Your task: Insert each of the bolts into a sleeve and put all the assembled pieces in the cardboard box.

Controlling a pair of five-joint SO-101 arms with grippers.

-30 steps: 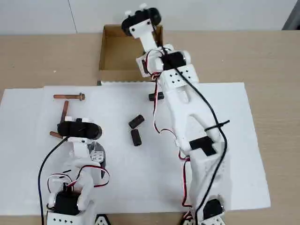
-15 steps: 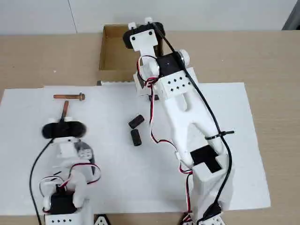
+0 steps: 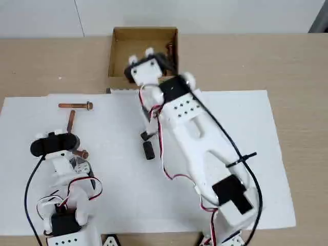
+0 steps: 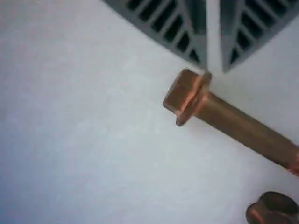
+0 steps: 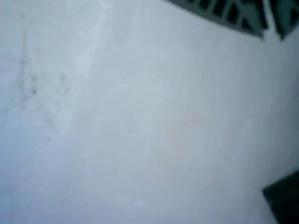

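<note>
My left gripper (image 4: 214, 65) holds its fingers (image 4: 177, 28) nearly closed, empty, beside a bolt (image 4: 233, 123) with its shaft cut off; the right gripper (image 5: 269, 31), mostly cropped, likewise.

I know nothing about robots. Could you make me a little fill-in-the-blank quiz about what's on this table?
1. The cardboard box sits just past the far edge of a white sheet of ____.
2. The sleeve lying on that sheet is coloured ____.
3. The bolt nearest the left gripper lies with its ____ end toward that gripper.

Missing words: paper; black; head.
</note>
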